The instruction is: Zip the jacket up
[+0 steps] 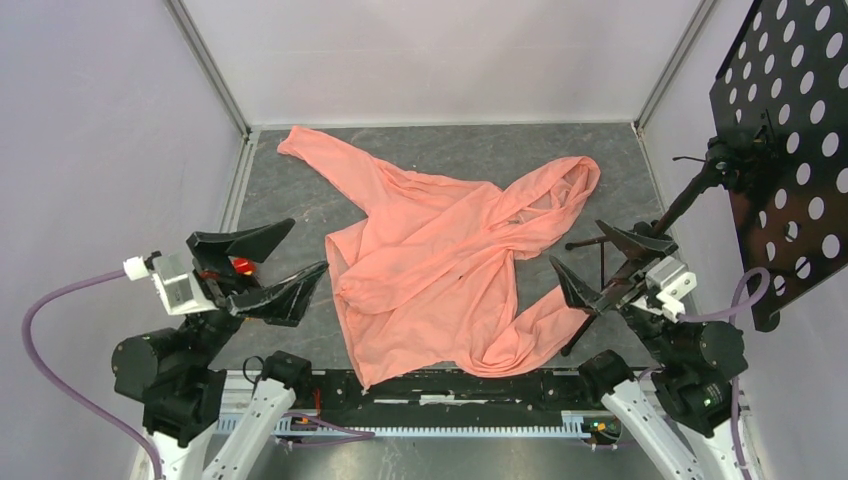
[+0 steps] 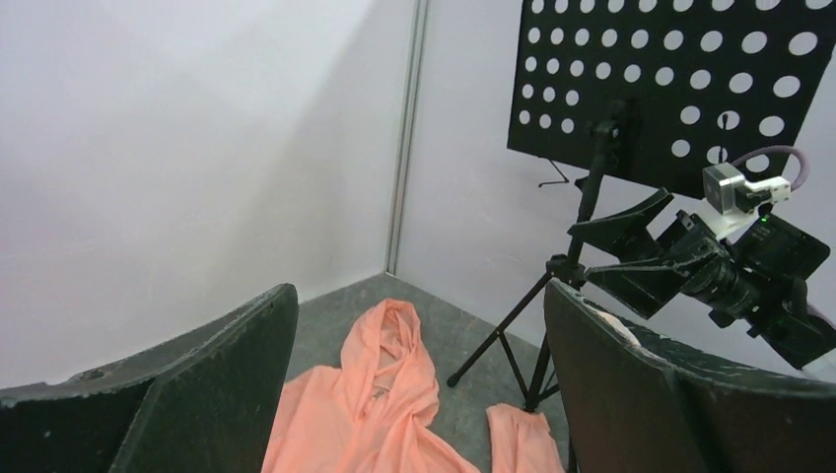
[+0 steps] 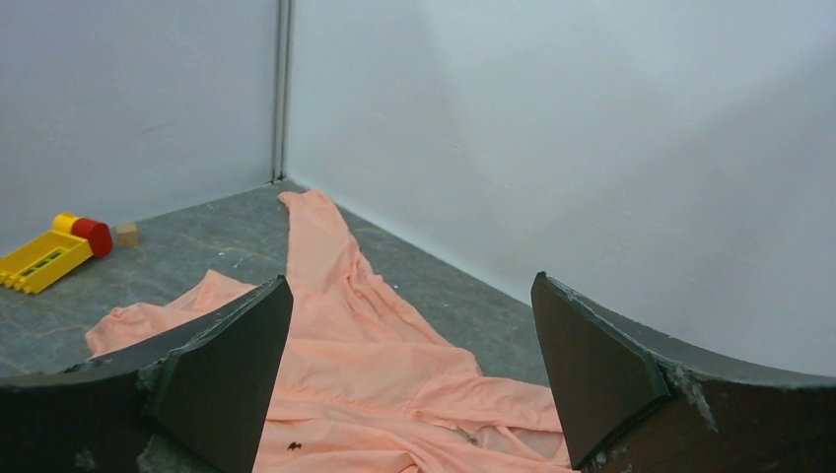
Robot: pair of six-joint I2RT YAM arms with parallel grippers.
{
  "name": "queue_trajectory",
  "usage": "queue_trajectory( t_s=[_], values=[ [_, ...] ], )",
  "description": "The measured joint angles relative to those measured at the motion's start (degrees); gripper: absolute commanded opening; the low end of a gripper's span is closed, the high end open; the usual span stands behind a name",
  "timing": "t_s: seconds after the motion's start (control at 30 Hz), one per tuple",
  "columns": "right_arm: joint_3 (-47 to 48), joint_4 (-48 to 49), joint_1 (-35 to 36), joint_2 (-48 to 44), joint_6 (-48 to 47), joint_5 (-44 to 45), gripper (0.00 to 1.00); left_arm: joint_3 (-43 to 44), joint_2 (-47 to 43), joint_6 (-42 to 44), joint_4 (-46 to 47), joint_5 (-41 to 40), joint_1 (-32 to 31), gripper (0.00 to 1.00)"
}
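Observation:
The salmon-pink jacket (image 1: 440, 270) lies crumpled on the dark grey table, hood toward the back right, one sleeve stretched to the back left, the other curled at the front right. It also shows in the left wrist view (image 2: 380, 404) and the right wrist view (image 3: 375, 374). A small dark speck that may be the zipper pull (image 1: 461, 277) sits mid-front. My left gripper (image 1: 305, 248) is open and empty, held above the table left of the jacket. My right gripper (image 1: 580, 248) is open and empty, right of the jacket near the hood.
A black tripod stand (image 1: 610, 270) with a perforated black panel (image 1: 790, 130) stands at the right, its legs beside the front sleeve. A yellow and red toy (image 3: 54, 251) and a small block (image 3: 126, 234) lie at the left. White walls enclose the table.

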Motion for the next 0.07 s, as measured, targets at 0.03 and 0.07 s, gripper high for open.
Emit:
queue_trajectory(
  t_s=[0.03,0.07],
  values=[
    [-0.8,0.5,0.0,-0.8,-0.1,0.5,0.98,0.3,0.0,0.3,0.4,0.2,0.0,1.0],
    [-1.4,0.8,0.0,-1.4,-0.1,1.0,0.98,0.4,0.0,0.4,0.7,0.2,0.0,1.0]
  ],
)
